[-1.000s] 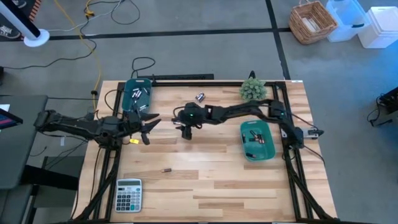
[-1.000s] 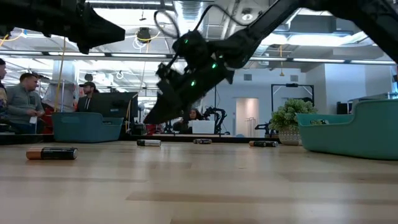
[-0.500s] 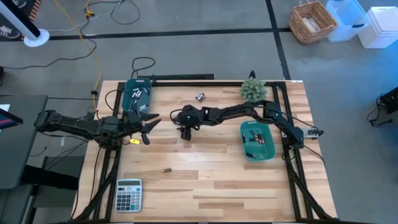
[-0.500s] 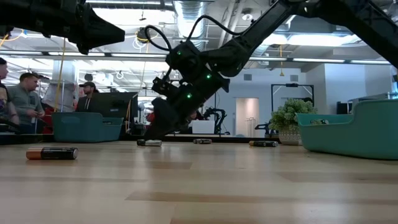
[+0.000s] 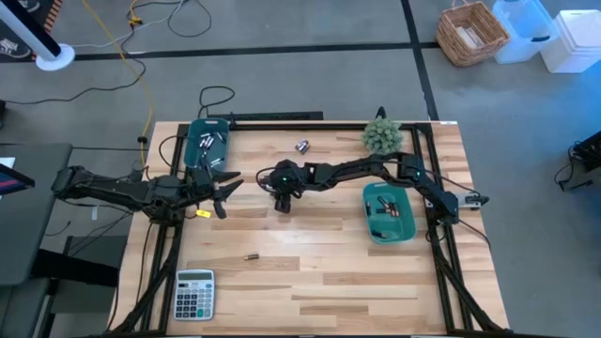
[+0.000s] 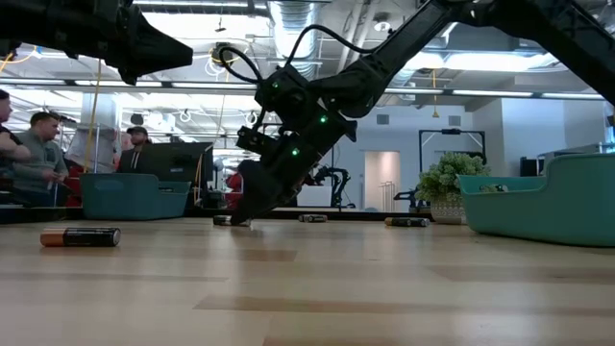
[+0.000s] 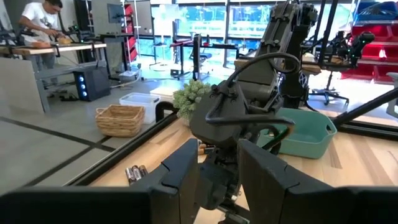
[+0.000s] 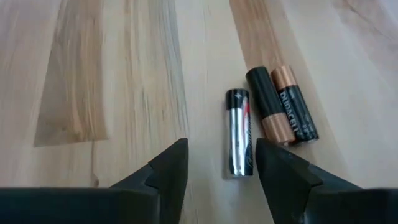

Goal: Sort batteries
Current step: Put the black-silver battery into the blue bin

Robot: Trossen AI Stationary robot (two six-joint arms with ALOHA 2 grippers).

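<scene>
My right hand (image 8: pixel 214 165) hangs open, empty, over the slim silver-and-black cylindrical battery (image 8: pixel 239 132): light, hard, slippery; I'd pinch its middle.

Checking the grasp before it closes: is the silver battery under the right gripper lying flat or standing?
Lying flat. The silver battery rests lengthwise on the table, beside two copper-ended batteries.

On your table (image 5: pixel 329 272): one bin (image 5: pixel 208 144) at the far left corner, another bin (image 5: pixel 390 212) near the right edge, plant (image 5: pixel 381 136) far right, calculator (image 5: pixel 194 294) near left corner, one battery (image 5: pixel 251 256) lying between calculator and centre.
</scene>
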